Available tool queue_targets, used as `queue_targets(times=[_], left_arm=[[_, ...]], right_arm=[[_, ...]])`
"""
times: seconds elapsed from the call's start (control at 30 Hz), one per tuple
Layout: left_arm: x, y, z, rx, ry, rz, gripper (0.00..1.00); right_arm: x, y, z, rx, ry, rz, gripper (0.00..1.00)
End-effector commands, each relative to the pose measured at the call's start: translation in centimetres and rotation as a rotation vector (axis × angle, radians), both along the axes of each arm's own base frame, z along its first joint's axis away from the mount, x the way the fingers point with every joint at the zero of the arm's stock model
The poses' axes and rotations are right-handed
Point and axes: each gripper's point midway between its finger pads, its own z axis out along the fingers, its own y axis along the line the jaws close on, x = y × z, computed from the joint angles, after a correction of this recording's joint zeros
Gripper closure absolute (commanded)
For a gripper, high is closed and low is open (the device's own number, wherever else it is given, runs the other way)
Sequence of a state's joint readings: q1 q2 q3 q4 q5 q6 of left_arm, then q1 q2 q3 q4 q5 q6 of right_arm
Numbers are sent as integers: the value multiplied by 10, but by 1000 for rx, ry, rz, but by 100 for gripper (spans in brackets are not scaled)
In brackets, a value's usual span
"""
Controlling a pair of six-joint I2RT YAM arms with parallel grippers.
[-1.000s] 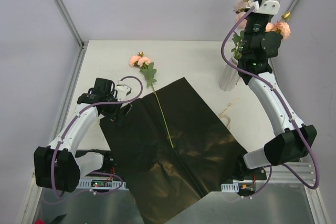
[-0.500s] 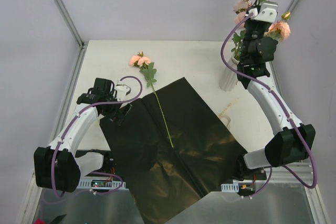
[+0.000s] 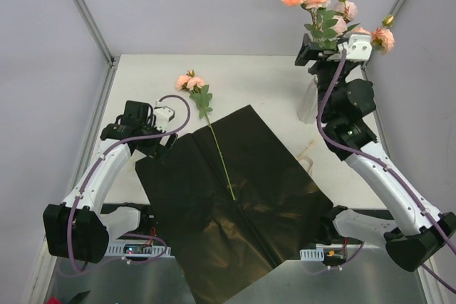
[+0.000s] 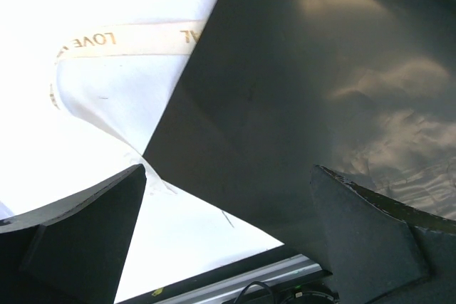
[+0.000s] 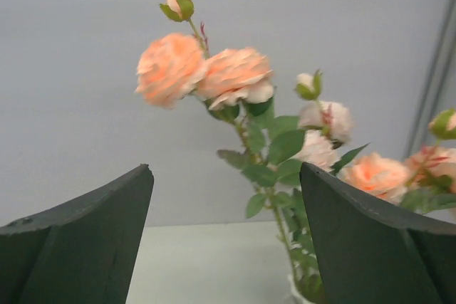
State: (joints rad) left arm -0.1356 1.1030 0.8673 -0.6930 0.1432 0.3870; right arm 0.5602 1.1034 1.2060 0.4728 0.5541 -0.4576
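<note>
Up high, the right pincer (image 5: pixel 224 167) is gaping apart before the peach-pink rose spray (image 5: pixel 203 69); the left pincer (image 4: pixel 226 169), also apart, is hovering over the black paper sheet (image 4: pixel 299 90).

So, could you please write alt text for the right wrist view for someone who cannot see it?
Peach roses with green leaves rise against a plain grey wall, framed between the two dark fingers of the right gripper, which stand wide apart. More blooms sit lower right, and the stems run down toward the bottom edge.
</note>
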Motion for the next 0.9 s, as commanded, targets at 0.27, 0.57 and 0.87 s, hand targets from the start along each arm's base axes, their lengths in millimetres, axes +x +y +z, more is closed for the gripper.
queue_targets(times=[0.27,0.57,0.87], left_arm=[[10,16,18,36,-51,104,1],[4,23,9,59,-37,94,1],[2,24,7,59,-33,84,1]], right_arm=[[9,227,-208,-291,739,659,11],[6,289,-351,-407,1113,777,19],[0,308,-408,-437,1207,774,23]])
